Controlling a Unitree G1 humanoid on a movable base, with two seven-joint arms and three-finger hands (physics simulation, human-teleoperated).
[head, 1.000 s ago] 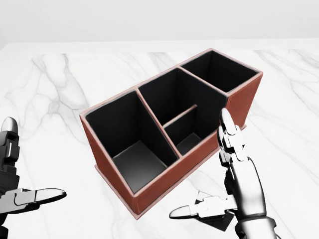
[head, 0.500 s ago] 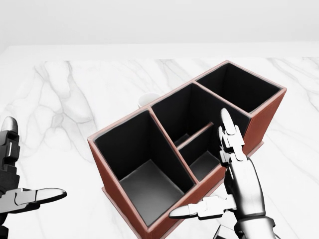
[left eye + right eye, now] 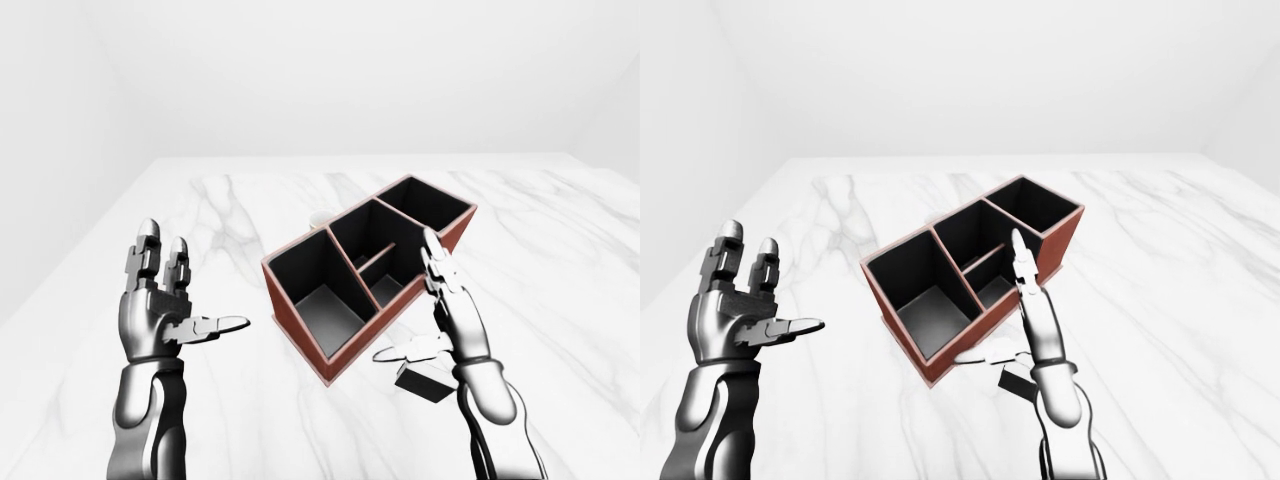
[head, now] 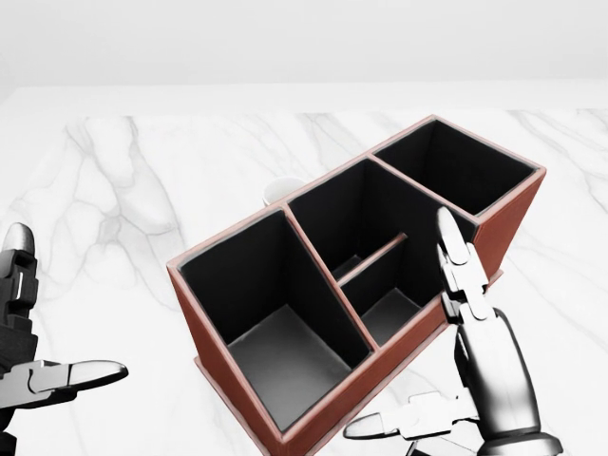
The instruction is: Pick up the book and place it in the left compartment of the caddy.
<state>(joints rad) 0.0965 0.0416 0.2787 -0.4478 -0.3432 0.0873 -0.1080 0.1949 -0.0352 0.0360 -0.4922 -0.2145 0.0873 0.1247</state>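
Hovering at the left of the left-eye view, the robot's grey metal left hand [image 3: 158, 305] stands well apart from everything, its fingers [image 3: 150, 252] spread upward, thumb out sideways, holding nothing. At centre, on the white marbled worktop [image 3: 230, 210], sits the reddish-brown, black-lined caddy [image 3: 330, 362], running diagonally from lower left to upper right; its left compartment [image 4: 271, 323] is the large open bay at the lower-left end. Right of it, the right hand [image 3: 445, 325] is likewise open and empty, fingers straight and pointing up beside the caddy's long wall.

Beneath that hand stands the small dark book [image 3: 426, 380], upright on the worktop, just beside the caddy. It will probably handle as light, stiff and slightly slick; pinching across its thin covers at an exposed edge seems best. Its long axis seems to run lower right to upper left, though the hand hides much.
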